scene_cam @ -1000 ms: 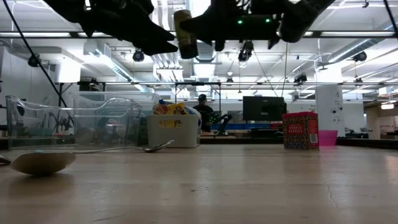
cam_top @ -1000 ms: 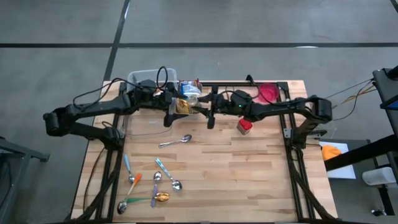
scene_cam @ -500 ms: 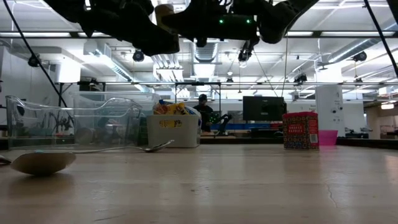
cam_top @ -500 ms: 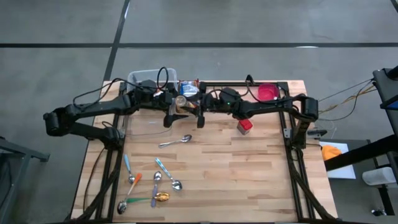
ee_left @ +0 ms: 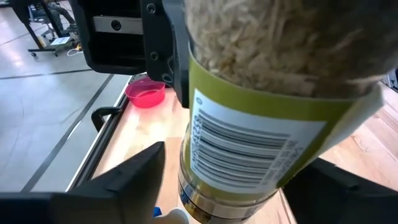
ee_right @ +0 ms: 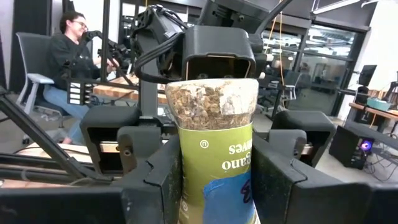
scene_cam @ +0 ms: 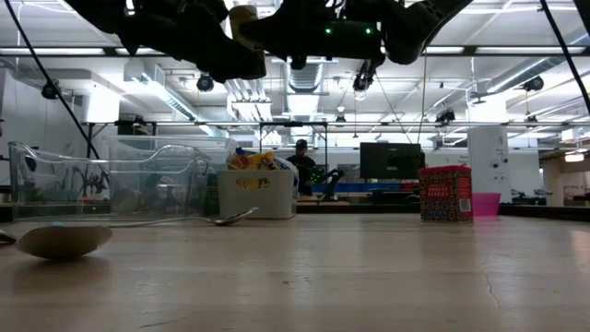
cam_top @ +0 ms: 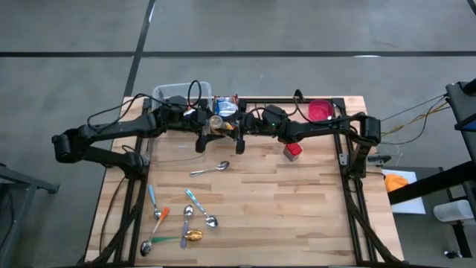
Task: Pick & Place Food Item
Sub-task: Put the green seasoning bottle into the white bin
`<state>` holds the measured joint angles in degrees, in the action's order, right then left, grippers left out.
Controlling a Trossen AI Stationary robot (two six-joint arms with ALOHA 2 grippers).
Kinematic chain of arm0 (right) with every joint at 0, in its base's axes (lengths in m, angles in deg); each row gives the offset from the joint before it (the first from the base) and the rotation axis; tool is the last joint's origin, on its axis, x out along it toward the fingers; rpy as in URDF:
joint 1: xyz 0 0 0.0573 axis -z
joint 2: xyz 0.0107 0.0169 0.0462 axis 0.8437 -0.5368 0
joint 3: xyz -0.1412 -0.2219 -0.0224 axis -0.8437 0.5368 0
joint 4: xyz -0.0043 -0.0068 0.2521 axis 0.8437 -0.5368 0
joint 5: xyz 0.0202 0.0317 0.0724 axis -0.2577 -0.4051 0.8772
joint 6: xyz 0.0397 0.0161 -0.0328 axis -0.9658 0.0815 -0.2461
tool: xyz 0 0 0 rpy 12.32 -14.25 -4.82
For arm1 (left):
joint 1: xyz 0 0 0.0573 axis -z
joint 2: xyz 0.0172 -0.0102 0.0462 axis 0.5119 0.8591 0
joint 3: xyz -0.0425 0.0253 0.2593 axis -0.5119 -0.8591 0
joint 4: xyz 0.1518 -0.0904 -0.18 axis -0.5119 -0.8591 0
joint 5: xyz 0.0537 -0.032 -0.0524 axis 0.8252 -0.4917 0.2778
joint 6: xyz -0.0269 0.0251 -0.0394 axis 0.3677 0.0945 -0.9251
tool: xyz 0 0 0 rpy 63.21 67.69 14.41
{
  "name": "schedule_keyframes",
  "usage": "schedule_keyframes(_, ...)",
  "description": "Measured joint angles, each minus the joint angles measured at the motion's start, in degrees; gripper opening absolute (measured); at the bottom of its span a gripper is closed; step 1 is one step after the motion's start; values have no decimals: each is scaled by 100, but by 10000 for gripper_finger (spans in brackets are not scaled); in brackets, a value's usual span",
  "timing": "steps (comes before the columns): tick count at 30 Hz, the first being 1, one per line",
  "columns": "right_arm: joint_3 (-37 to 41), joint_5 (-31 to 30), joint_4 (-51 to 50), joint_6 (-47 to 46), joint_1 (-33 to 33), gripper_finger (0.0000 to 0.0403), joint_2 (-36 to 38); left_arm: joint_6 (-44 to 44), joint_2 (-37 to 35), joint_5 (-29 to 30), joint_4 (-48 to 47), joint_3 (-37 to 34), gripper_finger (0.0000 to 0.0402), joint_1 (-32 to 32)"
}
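A glass jar of dried herbs [ee_right: 214, 143] with a green label hangs high over the table's far middle, its lid [ee_left: 208, 200] at the bottom. My right gripper [cam_top: 232, 131] is shut on it, reaching in from the right. My left gripper [cam_top: 207, 131] comes from the left, open. Its fingers [ee_left: 127, 180] stand on either side of the jar's lower part, and a gap shows beside one of them. In the low view only the jar's pale top [scene_cam: 244, 14] shows, between the dark arms. My right gripper pinches the jar by the two sides of its labelled part [ee_right: 186, 171] between its two fingers [ee_right: 155, 180]. The fingers come about level from the table's right. The jar stands nearly upright in the hold, lid down, lifted well clear of the table.
A white bin of food packets [cam_top: 227, 104] and a clear tub [cam_top: 178, 93] stand at the far edge. A red box [cam_top: 292, 150] and a pink cup [cam_top: 321, 112] are at the far right. Several spoons [cam_top: 186, 219] lie near left. A person [ee_right: 68, 50] sits beyond the table.
My right gripper has carried the jar toward the table's left and slightly up, to my left gripper, then stopped. The jar now stands between the left gripper's fingers.
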<state>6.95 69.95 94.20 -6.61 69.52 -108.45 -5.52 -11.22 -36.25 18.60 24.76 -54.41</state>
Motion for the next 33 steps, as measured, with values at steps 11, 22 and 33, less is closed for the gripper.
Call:
schedule_keyframes(11,7,2,-11,-26,2,139,2,25,0,-22,-49,0,184,0)
schedule_keyframes(22,7,-2,-9,2,2,139,2,-11,0,0,-87,0,227,0)
schedule_keyframes(33,7,0,-48,-7,0,139,2,4,0,-2,-107,2,184,0)
